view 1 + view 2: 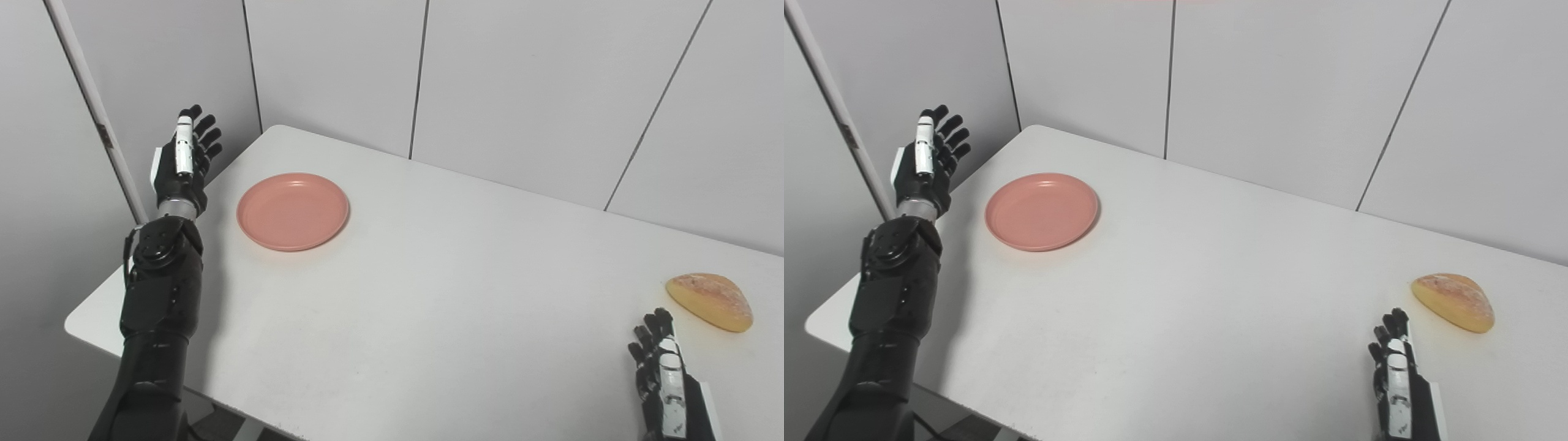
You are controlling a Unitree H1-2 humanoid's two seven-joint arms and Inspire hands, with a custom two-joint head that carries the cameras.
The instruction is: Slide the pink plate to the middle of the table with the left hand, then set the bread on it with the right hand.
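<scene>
Both hands hold nothing: my left hand (pixel 184 162) hangs open beside the table's left edge, my right hand (pixel 664 373) rests open near the golden crusty bread loaf (pixel 710 300). That round pink plastic plate (pixel 293 211) sits far left on the white table (pixel 441 294), probably light and slippery, so I'd push its near-left rim. I judge the bread soft; grasp its sides.
</scene>
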